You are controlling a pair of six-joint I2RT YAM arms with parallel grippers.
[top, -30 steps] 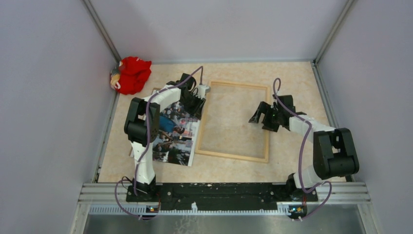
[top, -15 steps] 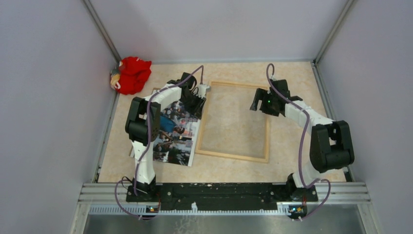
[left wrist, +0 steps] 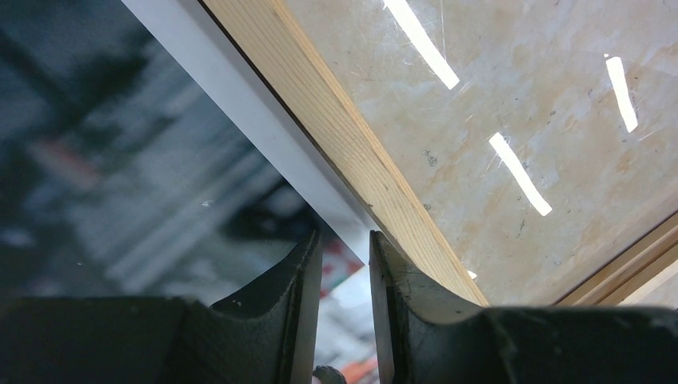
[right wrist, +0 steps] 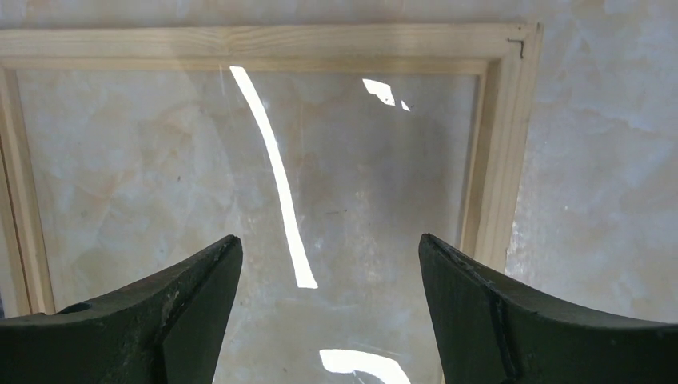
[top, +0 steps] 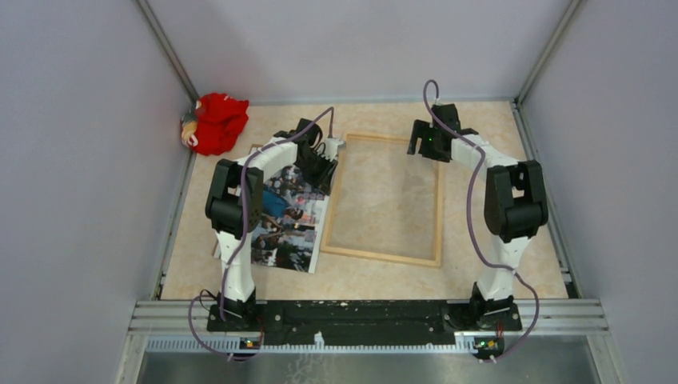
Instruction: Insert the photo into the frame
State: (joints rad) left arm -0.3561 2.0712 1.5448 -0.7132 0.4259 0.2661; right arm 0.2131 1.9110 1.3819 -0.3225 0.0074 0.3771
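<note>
Slumping in the corner far to the left of the frame (top: 382,256), a soft red bundle of cloth (top: 218,122) rests on the beige, marble-patterned table (top: 376,280). Just left of the frame lies the photo (top: 286,220), a flat glossy rectangle crowded with blurred blue, grey and red shapes inside a thin white border; its right edge runs right alongside the frame's left rail, outside the opening. The left gripper (top: 320,164) sits over the photo's far right corner, hard against that rail. In its wrist view the two matte black fingers (left wrist: 300,304) stand only a narrow slit apart, with the white border and a sliver of colour showing through; whether they pinch the print's edge cannot be told. The frame itself is a thin rectangle of pale, straight-grained wood with mitred corners. Its clear pane lets the mottled tabletop show through and carries long bright streaks of reflected light. Above the frame's far right corner hangs the right gripper (top: 424,141), its broad, curved dark fingers (right wrist: 184,304) spread wide, with nothing between them but glass and wood below.
</note>
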